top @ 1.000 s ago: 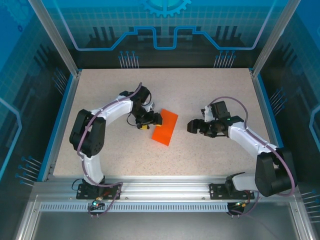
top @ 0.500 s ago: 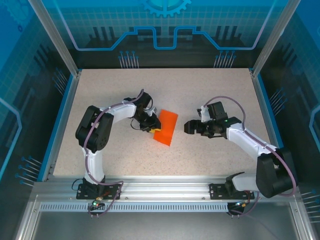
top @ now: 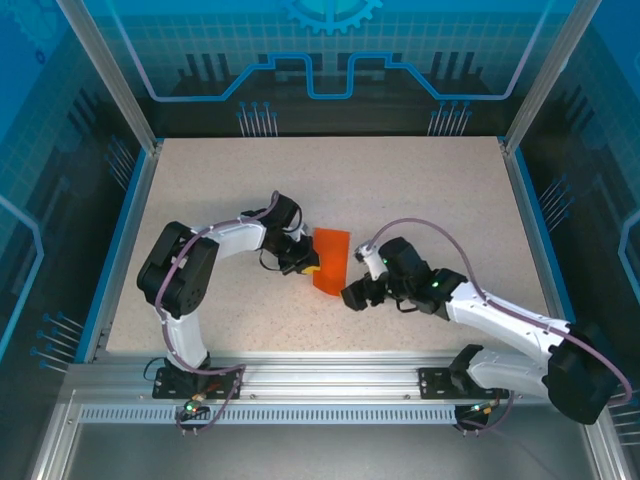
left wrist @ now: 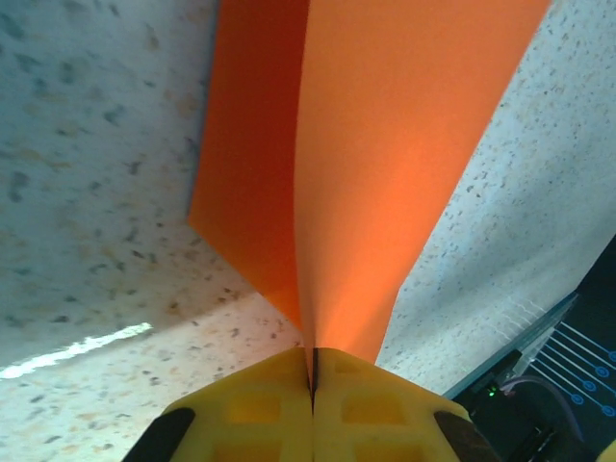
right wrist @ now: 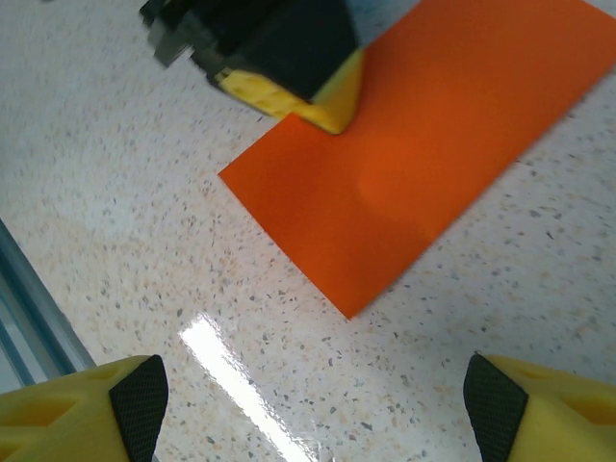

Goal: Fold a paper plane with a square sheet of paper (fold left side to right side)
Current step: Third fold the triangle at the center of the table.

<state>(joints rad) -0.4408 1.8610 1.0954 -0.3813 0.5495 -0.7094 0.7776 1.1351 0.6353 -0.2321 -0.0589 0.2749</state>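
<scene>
centrally, on the speckled table point(top: 420, 190), lies the square sheet of paper point(top: 331, 260), folded over into a narrow orange rectangle between the two arms. the left gripper point(top: 308, 266) is clamped on the paper's left edge, its yellow pads point(left wrist: 260, 409) pressed together with the sheet pinched between them; two layers fan out from the pinch. the right gripper point(top: 352, 297) stands wide, holding nothing, just beside the paper's near corner, its fingertips point(right wrist: 106, 404) over bare table.
</scene>
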